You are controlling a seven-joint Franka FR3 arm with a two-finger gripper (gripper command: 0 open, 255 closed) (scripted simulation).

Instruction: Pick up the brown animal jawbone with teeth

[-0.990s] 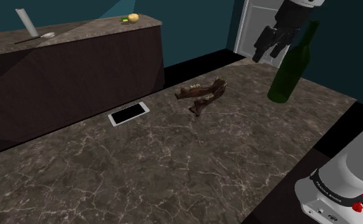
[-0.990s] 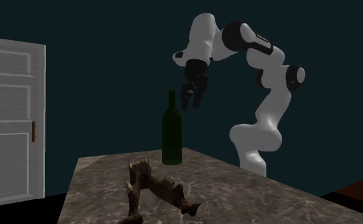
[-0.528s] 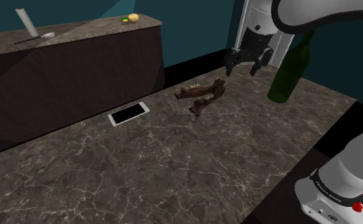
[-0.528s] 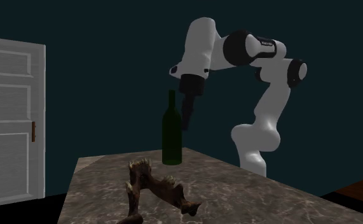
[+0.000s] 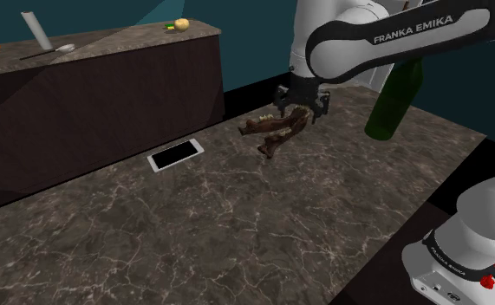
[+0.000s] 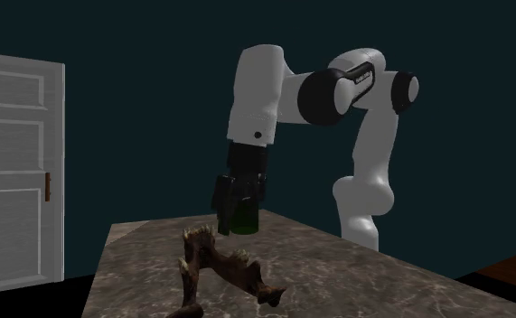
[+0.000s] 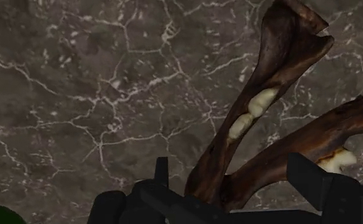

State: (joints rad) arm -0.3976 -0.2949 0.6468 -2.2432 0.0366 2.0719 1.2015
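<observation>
Jawbone [image 5: 274, 132] lies on marble beneath the spread pincer [image 5: 302, 107], green bottle [image 5: 399, 94] nearby, phone [image 5: 175, 156] well apart.

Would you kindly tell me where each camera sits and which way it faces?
Shoulder view: beside the arm's base, looking down across the table at the jawbone; arm and gripper show.
Second exterior view: low across the table, facing the arm, door at its left.
Wrist view: on the hand, looking down on the jawbone between the open fingers.
All three share the jawbone.
</observation>
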